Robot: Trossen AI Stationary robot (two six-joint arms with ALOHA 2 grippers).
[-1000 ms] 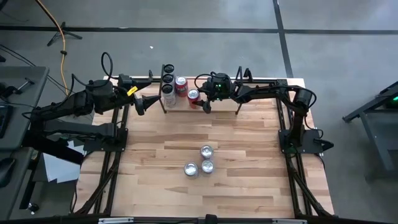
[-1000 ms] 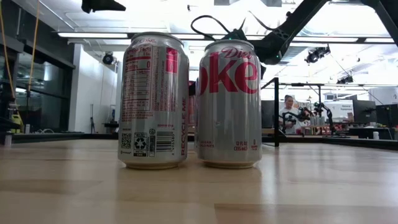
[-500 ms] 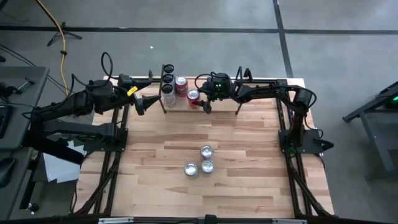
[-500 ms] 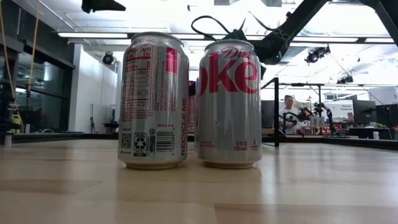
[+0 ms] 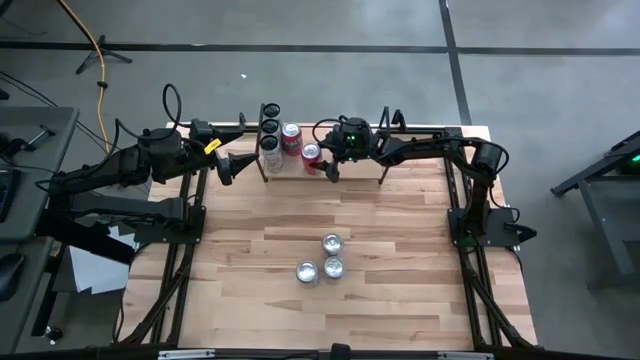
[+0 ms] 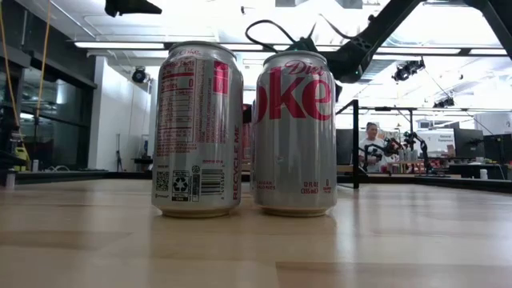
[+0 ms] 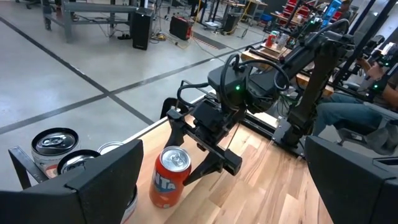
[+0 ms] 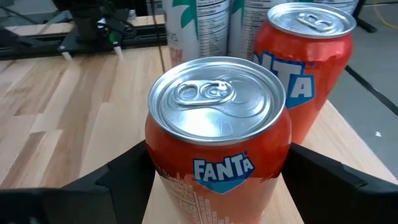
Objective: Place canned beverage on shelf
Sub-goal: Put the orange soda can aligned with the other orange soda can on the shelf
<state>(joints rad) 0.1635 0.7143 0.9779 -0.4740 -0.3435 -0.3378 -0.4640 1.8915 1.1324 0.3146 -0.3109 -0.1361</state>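
An orange Fanta can (image 8: 217, 137) stands upright at the shelf (image 5: 352, 166), a low rack along the table's far edge. My right gripper (image 5: 318, 160) is shut on it; the left wrist view shows the same can (image 7: 169, 177). A second Fanta can (image 8: 308, 68) stands on the plank just behind it, next to several more cans (image 5: 269, 128) at the shelf's left end. My left gripper (image 5: 228, 165) hangs open and empty by the shelf's left end. My right gripper pinches the Fanta can's side wall (image 8: 157, 171) between its two fingers, about halfway up. The fingers (image 7: 211, 163) come nearly level from the table's right side, tipped slightly down. The can stays upright over the shelf plank (image 8: 348, 146); whether its base rests there I cannot tell.
Three Diet Coke cans (image 5: 325, 257) stand grouped in the middle of the table; two of them (image 6: 198, 128) fill the low view. Thin black shelf uprights (image 5: 381, 172) stand near my right arm. A person (image 6: 370, 148) sits in the room beyond the table.
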